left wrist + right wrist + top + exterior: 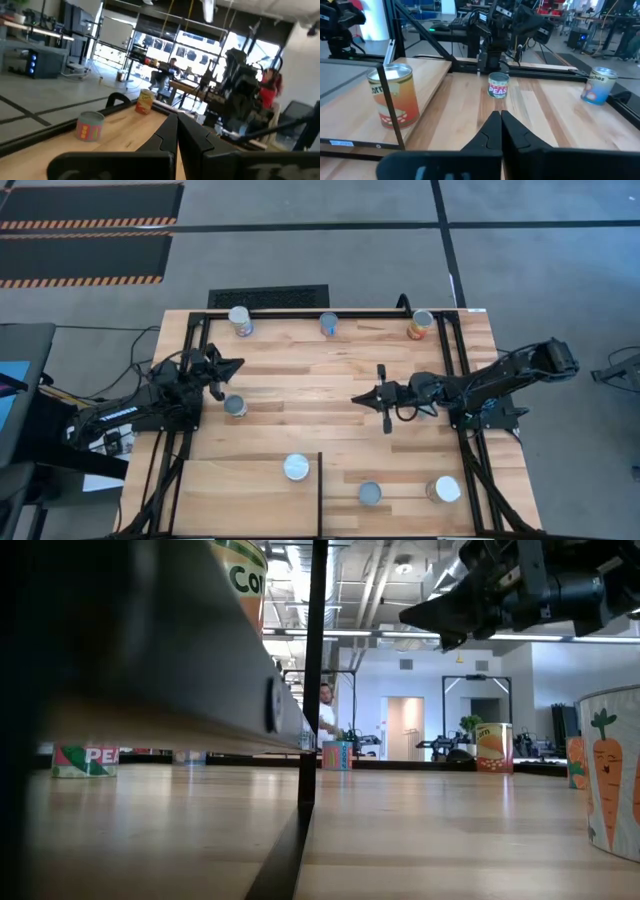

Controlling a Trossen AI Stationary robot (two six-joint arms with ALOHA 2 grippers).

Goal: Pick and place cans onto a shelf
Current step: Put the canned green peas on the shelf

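Several cans stand upright on the plank table. Three stand along the far edge (240,320), (329,324), (421,325). A green-labelled peas can (235,406) stands near my left gripper. Two stand near the front (370,493), (444,489). An orange-labelled can (296,468) stands on the pale shelf (230,500) at the front left; it also shows in the right wrist view (392,97). My left gripper (240,363) is shut and empty, just beyond the peas can. My right gripper (355,399) is shut and empty above mid-table, pointing toward the peas can (498,85).
Black metal frame bars run along the table's left, right and far sides (300,312), and a thin black bar (320,490) edges the shelf's right side. A carrot-labelled can (610,780) stands close to the low camera. People show in the room beyond the table (325,710).
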